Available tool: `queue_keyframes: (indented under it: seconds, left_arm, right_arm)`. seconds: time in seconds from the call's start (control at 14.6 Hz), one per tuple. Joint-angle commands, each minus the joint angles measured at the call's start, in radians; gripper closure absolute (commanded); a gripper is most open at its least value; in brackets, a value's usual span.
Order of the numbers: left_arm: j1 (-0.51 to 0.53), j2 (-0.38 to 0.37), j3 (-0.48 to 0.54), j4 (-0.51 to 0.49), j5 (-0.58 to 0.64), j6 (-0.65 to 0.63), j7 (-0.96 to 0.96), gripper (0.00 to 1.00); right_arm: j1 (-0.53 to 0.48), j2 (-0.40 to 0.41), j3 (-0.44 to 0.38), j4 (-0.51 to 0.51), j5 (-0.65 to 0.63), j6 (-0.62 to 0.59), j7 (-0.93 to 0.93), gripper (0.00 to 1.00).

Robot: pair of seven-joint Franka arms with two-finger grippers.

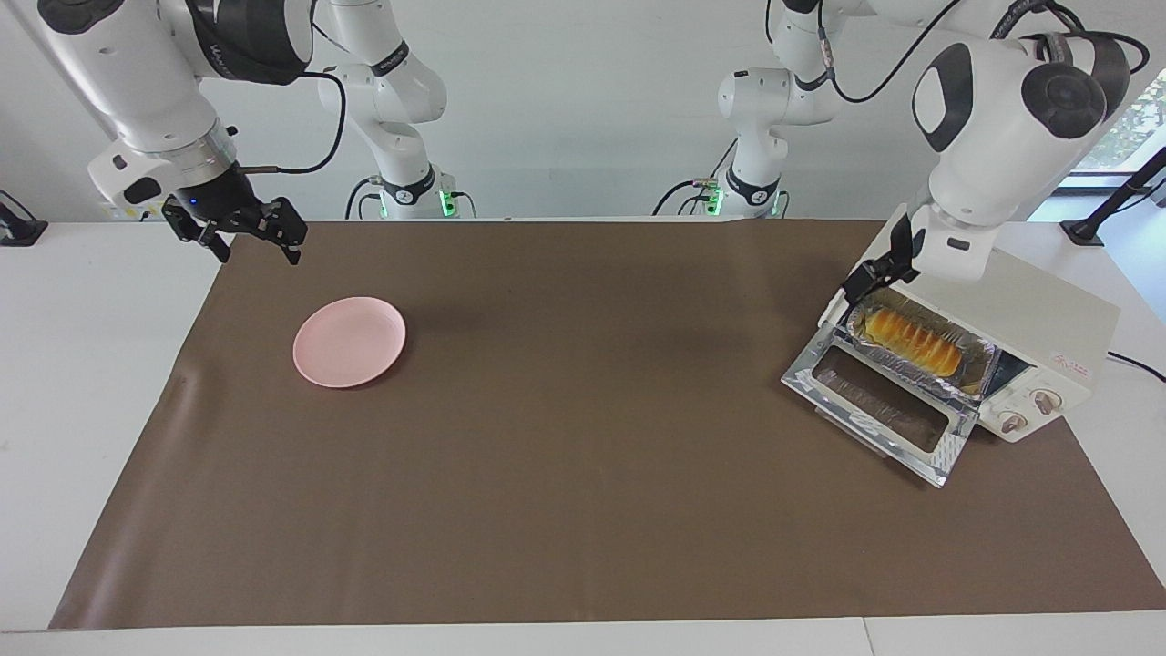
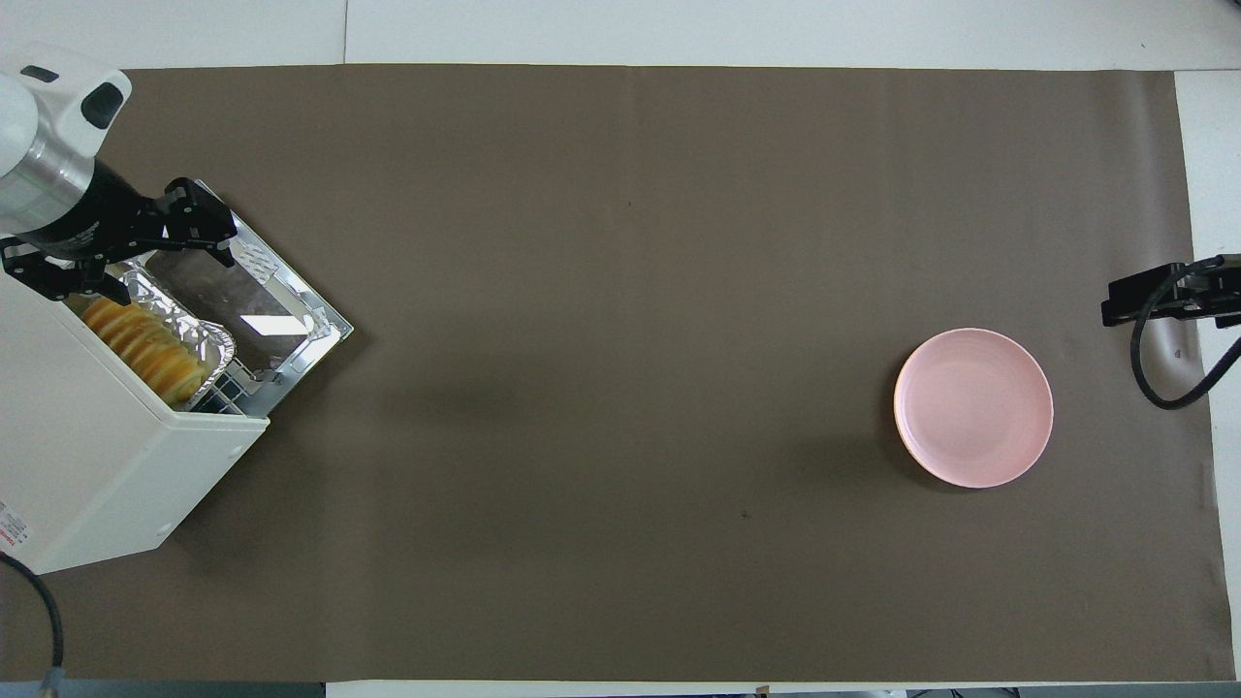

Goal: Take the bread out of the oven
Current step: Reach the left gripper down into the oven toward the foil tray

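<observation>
The cream-white oven (image 1: 1029,319) stands at the left arm's end of the table with its silver-framed glass door (image 1: 879,405) dropped open. A crinkled foil tray (image 1: 979,369) sticks partly out of its mouth. The golden ridged bread (image 1: 911,339) lies in the tray and also shows in the overhead view (image 2: 145,344). My left gripper (image 1: 876,273) hangs over the tray's end at the oven's mouth, and its tip is close to the foil rim. It also shows from above (image 2: 126,242). My right gripper (image 1: 255,248) is open and empty, raised over the mat's edge near the pink plate.
A pink round plate (image 1: 349,341) lies on the brown mat (image 1: 583,474) toward the right arm's end of the table. The oven's two knobs (image 1: 1029,410) face the table's middle beside the door. A black cable (image 2: 1163,368) hangs by my right gripper (image 2: 1139,301).
</observation>
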Motion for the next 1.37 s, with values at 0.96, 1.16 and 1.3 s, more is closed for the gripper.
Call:
queue_keyframes:
  seconds: [0.96,1.16,1.3]
  left_arm:
    - [-0.027,0.084,0.044,-0.250,0.335,0.280,-0.516,0.00]
    - [-0.027,0.107,0.044,-0.259,0.341,0.301,-0.571,0.00]
    - [-0.021,0.105,0.042,-0.284,0.341,0.317,-0.573,0.00]
  right_arm:
    - [-0.017,-0.023,0.008,-0.023,-0.003,0.020,-0.016,0.00]
    - [-0.017,-0.023,0.008,-0.026,-0.003,0.020,-0.015,0.00]
    - [-0.017,-0.023,0.008,-0.029,-0.003,0.023,-0.015,0.00]
